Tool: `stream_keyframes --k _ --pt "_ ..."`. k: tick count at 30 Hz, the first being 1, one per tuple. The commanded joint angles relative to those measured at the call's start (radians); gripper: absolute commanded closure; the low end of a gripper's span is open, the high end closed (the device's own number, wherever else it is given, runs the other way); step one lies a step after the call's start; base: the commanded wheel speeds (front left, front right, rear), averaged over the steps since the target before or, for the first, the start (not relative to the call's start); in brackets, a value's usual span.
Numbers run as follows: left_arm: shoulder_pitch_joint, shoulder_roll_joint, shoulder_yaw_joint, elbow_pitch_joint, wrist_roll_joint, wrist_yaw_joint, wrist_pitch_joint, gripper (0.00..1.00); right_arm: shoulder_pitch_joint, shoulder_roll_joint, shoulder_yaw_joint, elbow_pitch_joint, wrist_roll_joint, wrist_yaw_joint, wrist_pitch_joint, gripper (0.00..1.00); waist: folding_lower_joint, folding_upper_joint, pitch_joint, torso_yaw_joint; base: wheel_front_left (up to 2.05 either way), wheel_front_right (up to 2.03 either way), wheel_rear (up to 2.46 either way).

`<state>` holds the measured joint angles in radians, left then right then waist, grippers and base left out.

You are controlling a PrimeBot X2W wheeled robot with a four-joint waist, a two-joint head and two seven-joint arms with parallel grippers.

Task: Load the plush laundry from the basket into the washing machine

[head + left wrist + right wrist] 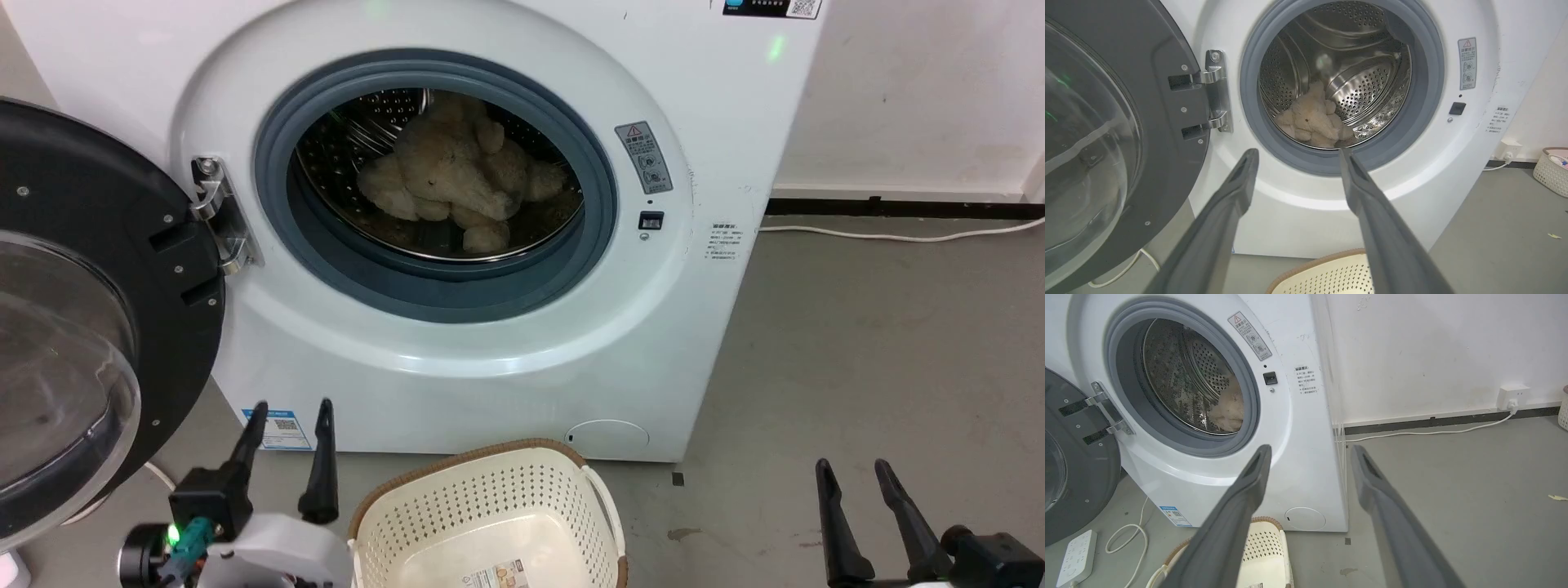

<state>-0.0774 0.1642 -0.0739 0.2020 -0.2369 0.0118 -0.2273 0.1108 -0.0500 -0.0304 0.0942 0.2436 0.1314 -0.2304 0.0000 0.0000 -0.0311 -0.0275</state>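
The cream-beige plush laundry point(457, 175) lies inside the steel drum of the white washing machine point(522, 343), whose black-framed glass door point(73, 327) hangs wide open on the left. The plush laundry point(1312, 122) also shows low in the drum in the left wrist view, and a bit of it point(1229, 410) in the right wrist view. On the floor before the washer sits the cream basket point(490, 523) with nothing in it but its bottom label. My left gripper point(291, 408) is open at the lower left, holding nothing. At the lower right my right gripper point(853, 467) is open and holds nothing.
A white cable point(898, 235) runs along the grey floor by the back wall to a wall socket point(1513, 396). A white power strip point(1077, 558) with a looped cord lies left of the washer. Another perforated basket point(1551, 171) stands at the far right.
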Motion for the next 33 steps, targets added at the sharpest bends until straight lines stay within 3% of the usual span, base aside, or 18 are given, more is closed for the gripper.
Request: stream_keyframes --k 1,29,30,33 --pt "0.023 0.001 -0.003 -0.010 0.000 0.005 0.005 0.00 0.015 0.000 -0.002 -0.004 -0.010 -0.001 0.001 0.00 0.0000 0.0000 -0.002 0.002 0.00 0.00 0.00" --pt "0.120 -0.013 -0.030 -0.060 -0.042 0.023 0.027 0.00 0.037 0.000 0.007 -0.002 -0.026 -0.001 0.009 0.00 0.0000 0.0000 -0.005 0.024 0.00 0.00 0.00" --pt "0.118 -0.015 -0.030 -0.059 -0.040 0.021 0.033 1.00 0.035 0.000 0.006 0.000 -0.023 0.000 0.007 1.00 0.0001 0.0000 -0.005 0.024 0.00 0.00 0.00" --pt "0.118 -0.016 -0.030 -0.059 -0.040 0.020 0.034 1.00 0.035 0.000 0.005 0.000 -0.023 0.000 0.008 1.00 0.0001 0.0000 -0.005 0.024 0.00 0.00 0.00"
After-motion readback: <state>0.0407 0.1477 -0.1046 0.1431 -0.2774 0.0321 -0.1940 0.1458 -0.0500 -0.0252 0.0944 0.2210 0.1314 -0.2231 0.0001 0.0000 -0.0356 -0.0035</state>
